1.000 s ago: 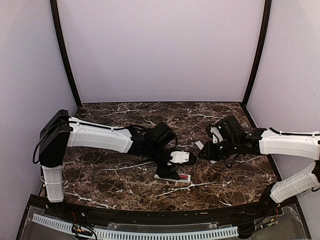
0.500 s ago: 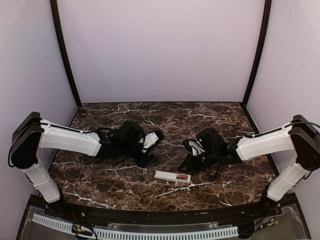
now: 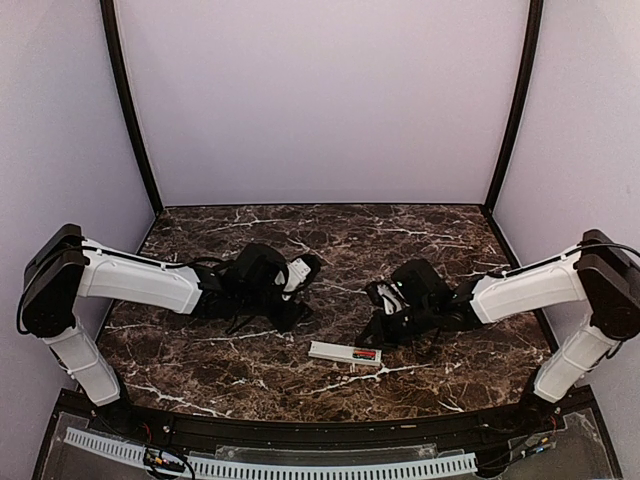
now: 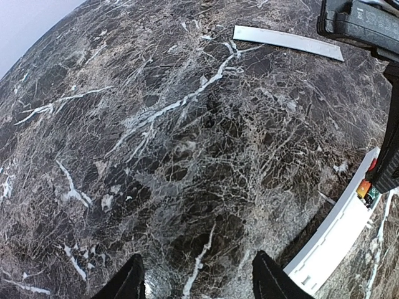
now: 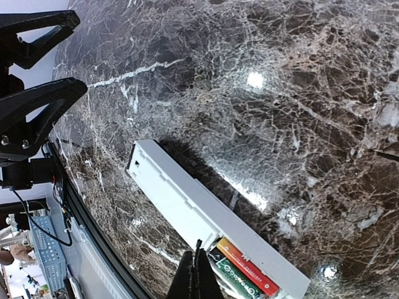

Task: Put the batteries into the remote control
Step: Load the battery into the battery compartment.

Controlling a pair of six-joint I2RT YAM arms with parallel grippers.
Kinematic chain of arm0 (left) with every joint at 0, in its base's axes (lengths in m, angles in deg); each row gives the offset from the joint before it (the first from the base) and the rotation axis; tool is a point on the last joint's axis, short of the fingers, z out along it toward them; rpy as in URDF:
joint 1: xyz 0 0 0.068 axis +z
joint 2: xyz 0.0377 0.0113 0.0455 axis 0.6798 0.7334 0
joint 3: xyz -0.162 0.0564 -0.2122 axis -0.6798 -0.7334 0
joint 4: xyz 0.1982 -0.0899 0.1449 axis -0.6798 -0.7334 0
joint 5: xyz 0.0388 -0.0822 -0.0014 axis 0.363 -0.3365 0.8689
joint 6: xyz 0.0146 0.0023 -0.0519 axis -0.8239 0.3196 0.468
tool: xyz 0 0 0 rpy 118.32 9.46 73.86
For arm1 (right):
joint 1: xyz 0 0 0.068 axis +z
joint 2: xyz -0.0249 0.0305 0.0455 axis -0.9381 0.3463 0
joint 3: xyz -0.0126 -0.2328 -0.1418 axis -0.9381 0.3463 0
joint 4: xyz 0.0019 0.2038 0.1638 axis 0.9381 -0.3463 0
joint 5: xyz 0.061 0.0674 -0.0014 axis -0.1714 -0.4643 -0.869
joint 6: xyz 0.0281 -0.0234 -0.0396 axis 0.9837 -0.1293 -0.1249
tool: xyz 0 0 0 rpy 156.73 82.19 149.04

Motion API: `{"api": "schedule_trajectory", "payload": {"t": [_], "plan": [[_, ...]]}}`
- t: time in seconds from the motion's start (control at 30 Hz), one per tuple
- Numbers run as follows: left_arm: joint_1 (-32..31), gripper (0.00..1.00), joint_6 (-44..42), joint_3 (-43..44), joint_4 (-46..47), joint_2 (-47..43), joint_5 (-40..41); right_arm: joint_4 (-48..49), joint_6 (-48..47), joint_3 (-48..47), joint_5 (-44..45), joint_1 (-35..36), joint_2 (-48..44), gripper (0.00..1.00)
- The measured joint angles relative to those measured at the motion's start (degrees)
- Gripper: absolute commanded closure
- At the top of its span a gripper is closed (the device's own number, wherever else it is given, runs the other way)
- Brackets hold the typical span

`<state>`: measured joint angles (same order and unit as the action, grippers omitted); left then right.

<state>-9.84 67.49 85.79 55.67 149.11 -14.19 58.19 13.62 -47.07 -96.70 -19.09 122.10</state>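
Note:
The white remote control (image 3: 340, 352) lies on the marble table near the front, its open compartment at its right end. In the right wrist view, the remote (image 5: 187, 205) holds two batteries side by side, one red-orange (image 5: 247, 266) and one dark green (image 5: 232, 278). My right gripper (image 5: 198, 274) is shut and empty, its tip at the remote's near edge beside the compartment; it also shows in the top view (image 3: 373, 331). My left gripper (image 4: 199, 285) is open and empty over bare marble, left of the remote (image 4: 340, 240); it also shows in the top view (image 3: 291, 316).
A thin flat pale-grey strip (image 4: 287, 42) lies on the marble beyond the left gripper, next to the right arm's dark wrist (image 4: 365, 25). The table's black front rim (image 3: 300, 432) runs close in front of the remote. Lilac walls enclose the other sides.
The left gripper has drawn back to the left off the remote. The right gripper has moved left and down to the remote's right end. Little has changed in the last half second.

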Motion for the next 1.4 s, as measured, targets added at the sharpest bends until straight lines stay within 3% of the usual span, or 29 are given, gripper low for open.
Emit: {"api": "schedule_trajectory", "payload": {"t": [0.33, 0.77, 1.4], "plan": [[0.0, 0.42, -0.02, 0.0, 0.07, 0.0, 0.79, 4.92, 1.03, 1.31, -1.97, -0.11, 4.72, 1.0], [0.0, 0.42, -0.04, 0.02, 0.92, 0.0, 0.83, -9.73, -1.79, -2.51, 3.34, -0.11, -6.54, 1.0], [0.0, 0.42, -0.52, 0.04, 0.9, 0.0, 1.57, -10.8, -1.84, -0.68, 3.17, -0.17, -1.18, 1.0]]}}
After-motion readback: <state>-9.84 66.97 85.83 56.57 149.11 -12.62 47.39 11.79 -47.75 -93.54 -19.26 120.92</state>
